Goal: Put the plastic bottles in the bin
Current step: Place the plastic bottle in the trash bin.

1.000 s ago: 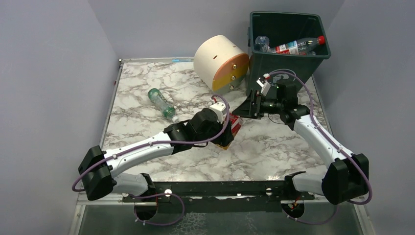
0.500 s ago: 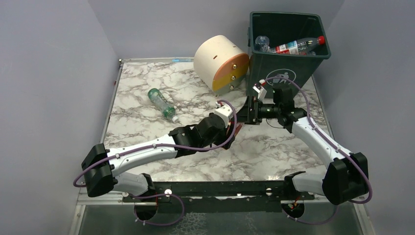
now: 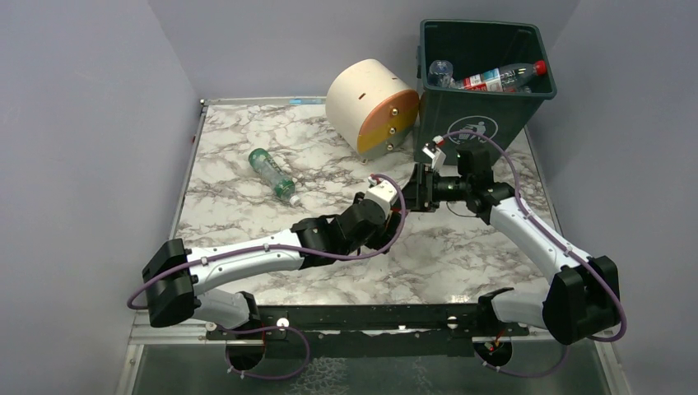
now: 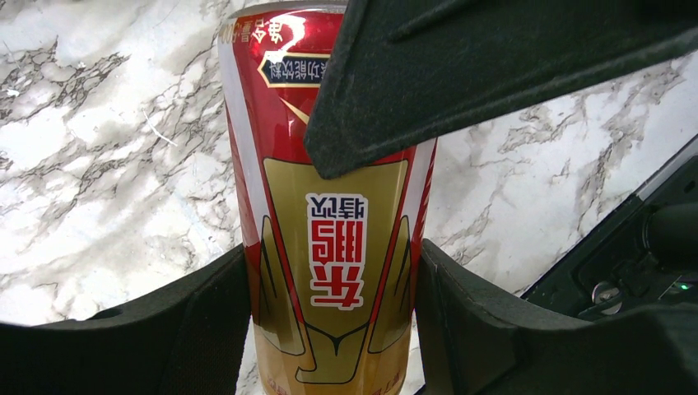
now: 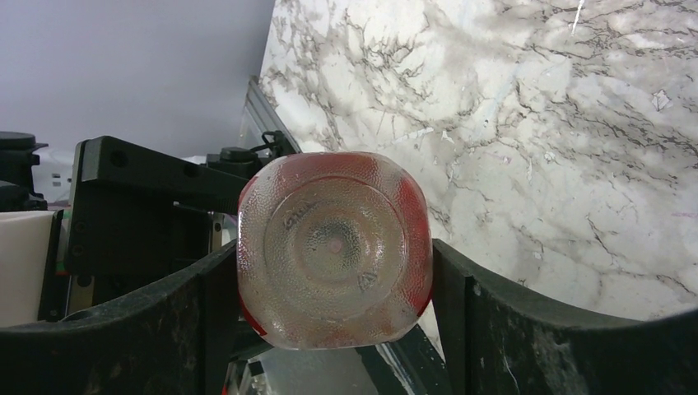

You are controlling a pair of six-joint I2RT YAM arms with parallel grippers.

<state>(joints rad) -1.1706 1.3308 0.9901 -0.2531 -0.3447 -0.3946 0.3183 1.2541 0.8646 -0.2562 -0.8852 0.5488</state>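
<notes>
Top view, centre of frame: the two arms meet tip to tip over the marble table (image 3: 247, 140). The left gripper (image 4: 331, 247) pinches the red-and-gold bottle (image 4: 333, 354), its fingers tight on both sides of the body. The label text reads upside down in the left wrist view. A dark finger (image 4: 494, 66) of the other arm crosses the upper right of that view, overlapping the bottle's far end. The right gripper (image 5: 333, 251) clamps the same bottle, fingers pressed on either side of its clear dimpled base, which faces the right wrist camera at centre frame. In the top view the bottle is mostly hidden between the two wrists, and I cannot tell whether it touches the table. Further back, left of centre, a green-labelled bottle (image 3: 272, 173) lies on its side on the marble, well apart from both arms. Behind it, upper centre, the cream-and-orange round drawer unit (image 3: 370, 103) sits just beside the dark green bin (image 3: 510, 111) in the upper right. Inside the bin lie a red-capped bottle (image 3: 504, 78) with a red label and a clear bottle (image 3: 440, 72).
</notes>
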